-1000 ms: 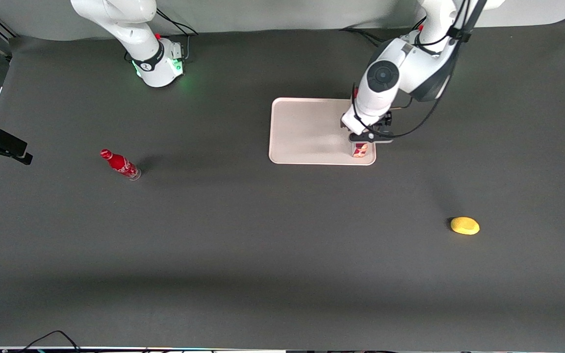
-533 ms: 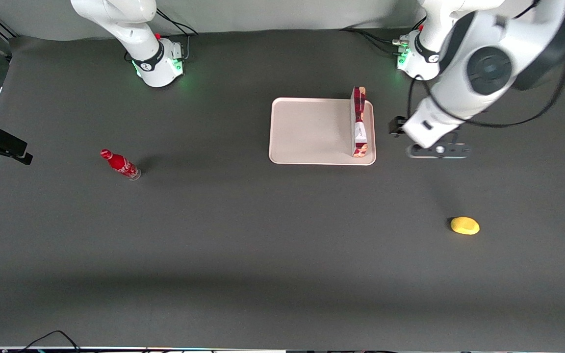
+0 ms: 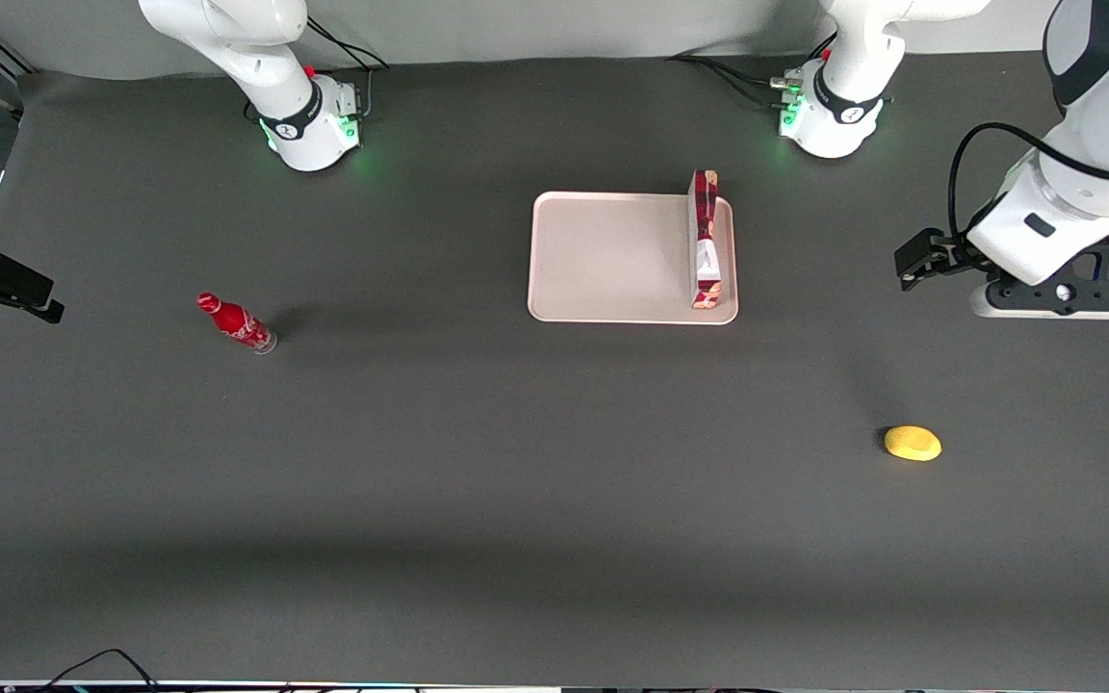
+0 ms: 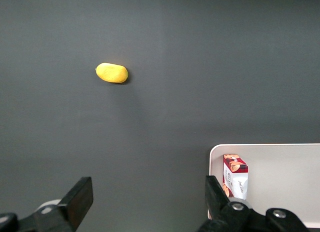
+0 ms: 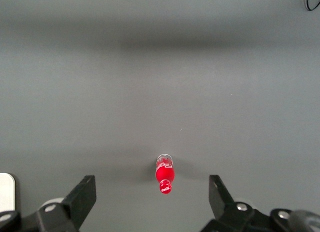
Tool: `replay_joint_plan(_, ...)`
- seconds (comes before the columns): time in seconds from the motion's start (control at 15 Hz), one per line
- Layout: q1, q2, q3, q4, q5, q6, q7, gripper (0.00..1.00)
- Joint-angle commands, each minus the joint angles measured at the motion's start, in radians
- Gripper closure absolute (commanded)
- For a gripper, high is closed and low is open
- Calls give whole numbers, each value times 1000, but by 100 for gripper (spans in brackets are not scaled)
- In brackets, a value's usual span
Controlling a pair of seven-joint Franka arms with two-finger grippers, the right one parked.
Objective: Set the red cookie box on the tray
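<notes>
End effector (image 4: 147,202) farther from tray (image 3: 603,255), spread

The table (image 3: 477,500) wears a matt dark cloth-like cover, the tray (image 3: 603,255) looks smooth matt plastic, the box (image 3: 706,241) printed card, and the gripper (image 4: 145,202), up off the table toward the working arm's end, black plastic.

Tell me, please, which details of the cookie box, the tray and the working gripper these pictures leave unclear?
- Red cookie box: it stands on its long edge on the tray, so the front view shows only its narrow top; its printing is too small to read.
- Tray: in the left wrist view, cut off by the frame edge.
- Gripper: open over bare table; front view shows its fingers only in part.
</notes>
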Motion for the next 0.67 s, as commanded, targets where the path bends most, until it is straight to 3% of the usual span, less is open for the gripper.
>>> replay_joint_plan(0.0,8,26,14,35,25,-14,20,0)
replay_joint_plan(0.2,87,29,-55,51,25,-3,28,0)
replay_joint_plan(0.6,140,-51,-55,39,16,-53,28,0)
